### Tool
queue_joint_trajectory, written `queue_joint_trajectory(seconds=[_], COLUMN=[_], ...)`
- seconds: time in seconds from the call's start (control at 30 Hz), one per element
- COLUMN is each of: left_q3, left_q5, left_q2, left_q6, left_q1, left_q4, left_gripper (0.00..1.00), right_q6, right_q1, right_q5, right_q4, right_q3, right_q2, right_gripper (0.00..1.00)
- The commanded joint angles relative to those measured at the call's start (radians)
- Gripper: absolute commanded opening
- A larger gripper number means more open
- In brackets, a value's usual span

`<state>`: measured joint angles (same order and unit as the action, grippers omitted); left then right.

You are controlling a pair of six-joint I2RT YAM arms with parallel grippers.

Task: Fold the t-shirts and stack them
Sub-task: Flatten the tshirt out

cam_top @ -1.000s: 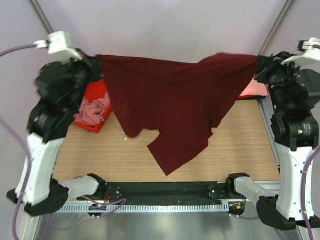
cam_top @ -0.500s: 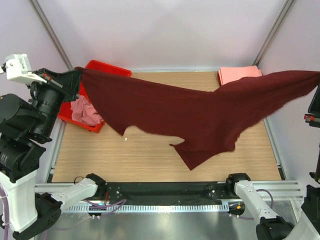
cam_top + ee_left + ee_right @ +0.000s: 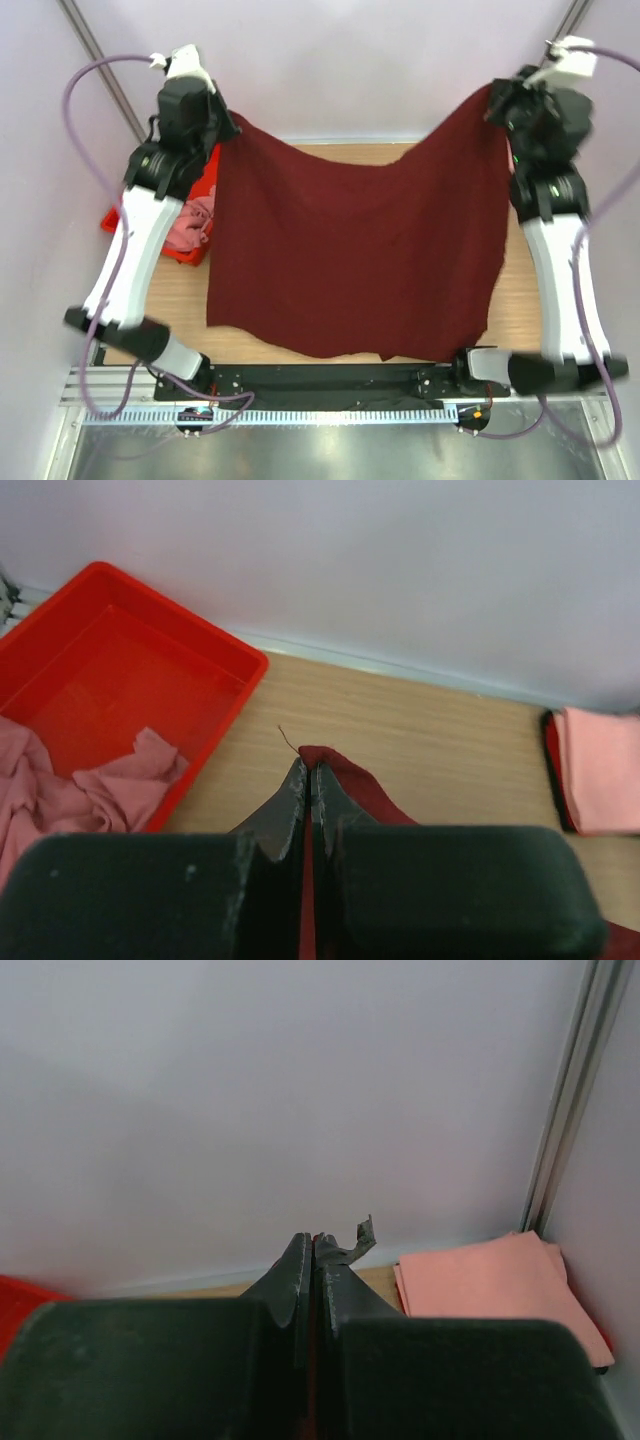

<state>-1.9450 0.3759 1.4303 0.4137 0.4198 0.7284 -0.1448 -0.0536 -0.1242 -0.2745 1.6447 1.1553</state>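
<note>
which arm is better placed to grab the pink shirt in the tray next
Left, likely: the tray holding the pink shirt lies beside the left gripper, though it grips the maroon shirt now.

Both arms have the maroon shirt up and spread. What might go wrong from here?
1. Slip: the left gripper and right gripper each pinch only a thin edge of the maroon t-shirt; a tug may pull it free.
2. Snag: its lower hem appears to hang near the arm bases.
3. Its left side hangs by the red tray; lowered, it may drape over the rim.
</note>
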Motion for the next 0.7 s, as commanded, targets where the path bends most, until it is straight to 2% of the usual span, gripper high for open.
queue_joint_trajectory(seconds=[0.0,0.1,0.13,0.2,0.37,0.43,0.57,0.67], left_q3=[-0.186,-0.378,-0.417,-0.468,-0.402,-0.340,-0.114,-0.025], left_q5=[-0.023,-0.136,-0.176,-0.259,-0.321,-0.327,-0.330,-0.331], left_q2=[0.152,0.298,0.323,0.364,0.294,0.211,0.027,-0.096], left_q6=[0.058,0.121,0.164,0.195,0.186,0.183,0.183,0.171], left_q1=[-0.119,-0.234,-0.258,-0.308,-0.316,-0.316,-0.316,-0.316], left_q4=[-0.072,-0.066,-0.067,-0.098,-0.188,-0.219,-0.291,-0.290], left_gripper=[0.00,0.00,0.00,0.00,0.00,0.00,0.00,0.00], right_q6=[0.014,-0.032,-0.044,-0.087,-0.134,-0.133,-0.093,-0.039], right_q1=[0.032,0.098,0.118,0.136,0.163,0.163,0.163,0.163], right_q5=[0.008,0.067,0.083,0.106,0.188,0.222,0.235,0.227], right_q4=[0.165,0.172,0.167,0.184,0.172,0.166,0.137,0.088], right_q3=[0.142,0.357,0.471,0.561,0.734,0.721,0.597,0.515], right_q2=[0.194,0.378,0.418,0.499,0.528,0.486,0.306,0.188], right_gripper=[0.01,0.01,0.01,0.01,0.01,0.01,0.01,0.01])
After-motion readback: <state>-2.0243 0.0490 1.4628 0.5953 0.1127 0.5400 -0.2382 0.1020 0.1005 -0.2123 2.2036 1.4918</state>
